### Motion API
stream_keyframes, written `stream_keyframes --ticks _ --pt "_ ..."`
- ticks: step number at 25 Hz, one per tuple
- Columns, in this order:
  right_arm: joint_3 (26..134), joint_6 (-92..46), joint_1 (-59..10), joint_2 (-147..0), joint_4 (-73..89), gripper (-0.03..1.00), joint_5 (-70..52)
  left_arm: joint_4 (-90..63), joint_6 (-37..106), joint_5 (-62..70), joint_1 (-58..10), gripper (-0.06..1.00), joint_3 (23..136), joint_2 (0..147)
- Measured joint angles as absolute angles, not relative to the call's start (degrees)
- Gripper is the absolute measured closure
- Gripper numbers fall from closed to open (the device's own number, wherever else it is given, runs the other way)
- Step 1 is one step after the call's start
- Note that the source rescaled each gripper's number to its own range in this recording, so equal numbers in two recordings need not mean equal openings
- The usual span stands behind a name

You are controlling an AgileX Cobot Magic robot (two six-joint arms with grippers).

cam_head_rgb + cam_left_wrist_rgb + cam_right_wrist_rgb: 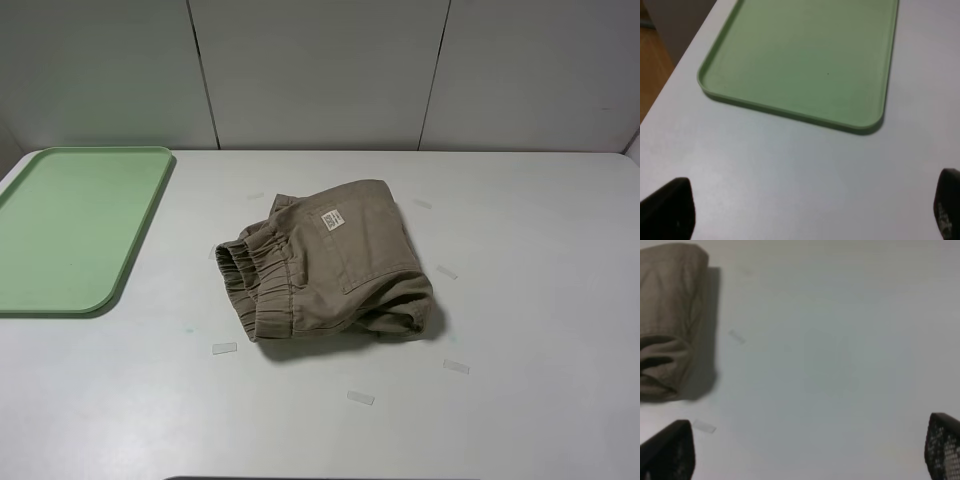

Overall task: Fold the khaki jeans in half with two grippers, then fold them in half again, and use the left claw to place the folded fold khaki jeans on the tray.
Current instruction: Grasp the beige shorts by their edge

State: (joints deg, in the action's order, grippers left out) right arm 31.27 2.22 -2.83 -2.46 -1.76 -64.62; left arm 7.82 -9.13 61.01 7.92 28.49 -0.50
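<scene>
Currently the bundled khaki cotton jeans [325, 265] lie on the white counter [520, 300], well apart from the flat pale-green plastic tray [70, 230]. Both jaws gape, empty. I'd pinch all layers with left jaws.

From the exterior high camera: looking down steeply from well above the tabletop [520, 300], facing the wall panels [320, 70] beyond the khaki jeans [335, 265], standing far enough back for taking in the whole garment and most of the tray [60, 240] well to its left.

From the left wrist: hovering low and near, tilting down past the left hand [806, 210] toward the tray [805, 60], sharing with the high view the tray's near rim and the corner nearest the khaki jeans.

From the right wrist: peering down from close behind the right hand [805, 449], catching only one end of the khaki jeans [670, 315] and the tape strips [736, 336] just beside it, both also showing in the high view.
</scene>
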Motion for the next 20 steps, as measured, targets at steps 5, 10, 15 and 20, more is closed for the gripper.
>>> stream_keyframes --ticks 5,10,15,20 --pt "30.3 1.1 0.1 0.3 -1.4 -0.03 -62.5 7.8 -9.1 61.0 7.9 0.00 28.5 -0.5" --pt "28.5 0.7 1.1 0.4 -1.4 -0.03 -59.3 7.8 -9.1 61.0 7.9 0.00 28.5 -0.5" --pt "28.3 0.7 1.1 0.4 -1.5 -0.03 -58.9 7.8 -9.1 61.0 7.9 0.00 28.5 -0.5" --pt "28.3 0.7 1.1 0.4 -1.5 -0.03 -58.9 7.8 -9.1 61.0 7.9 0.00 28.5 -0.5"
